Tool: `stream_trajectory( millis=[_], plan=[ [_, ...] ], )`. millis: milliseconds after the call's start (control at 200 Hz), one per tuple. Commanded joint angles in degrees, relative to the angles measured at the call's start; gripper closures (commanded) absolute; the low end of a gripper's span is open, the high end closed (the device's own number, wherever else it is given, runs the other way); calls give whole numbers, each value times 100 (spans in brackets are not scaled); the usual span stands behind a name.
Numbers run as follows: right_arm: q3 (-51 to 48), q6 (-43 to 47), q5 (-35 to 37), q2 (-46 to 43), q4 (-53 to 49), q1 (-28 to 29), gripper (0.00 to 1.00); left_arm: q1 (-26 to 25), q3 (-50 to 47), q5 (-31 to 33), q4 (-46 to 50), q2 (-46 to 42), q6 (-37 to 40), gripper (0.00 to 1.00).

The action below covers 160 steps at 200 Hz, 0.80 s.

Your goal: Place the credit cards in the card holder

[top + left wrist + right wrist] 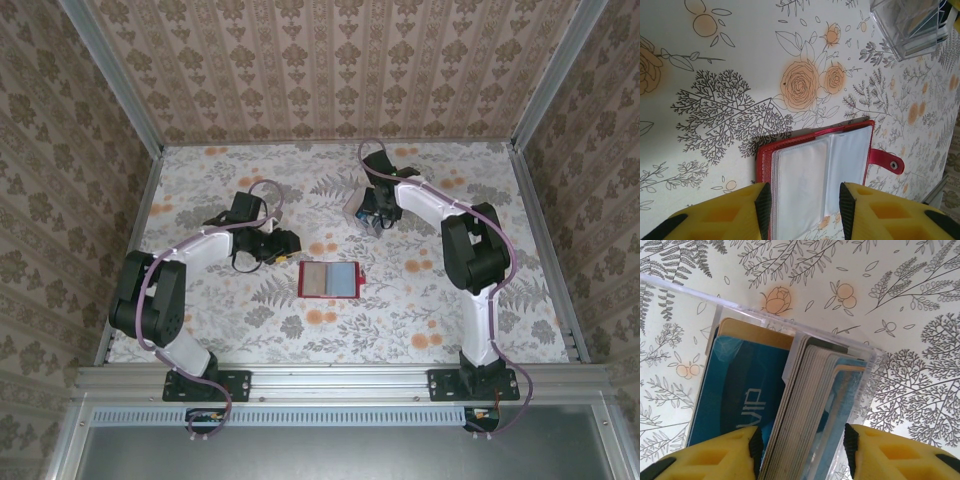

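Note:
The card holder (328, 281), a red wallet, lies open on the floral table, its see-through pockets (812, 175) face up and its snap tab (887, 161) out to one side. My left gripper (801, 202) is open and hovers over the wallet's near edge; from above this gripper (291, 255) sits just left of the wallet. The credit cards (807, 405) stand as a stack on edge in a clear plastic box (867, 357), with a blue "VIP" card (737, 390) beside them. My right gripper (801, 446) is open, its jaws standing either side of the stack.
The clear box (361, 211) stands behind and to the right of the wallet, under the right gripper (374, 221); it also shows as a box (912, 25) at the top right of the left wrist view. Patterned walls enclose the table.

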State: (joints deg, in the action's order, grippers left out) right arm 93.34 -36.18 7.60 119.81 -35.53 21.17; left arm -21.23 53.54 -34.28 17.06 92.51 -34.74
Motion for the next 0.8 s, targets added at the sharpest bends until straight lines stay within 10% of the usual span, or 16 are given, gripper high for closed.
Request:
stream_trajectory(
  millis=[0, 795],
  plan=[
    [-9, -17, 205, 19, -323, -73, 55, 14, -18, 35, -1, -173, -33, 57],
    [-227, 684, 193, -616, -1014, -427, 69, -72, -20, -43, -145, -67, -146, 57]
  ],
)
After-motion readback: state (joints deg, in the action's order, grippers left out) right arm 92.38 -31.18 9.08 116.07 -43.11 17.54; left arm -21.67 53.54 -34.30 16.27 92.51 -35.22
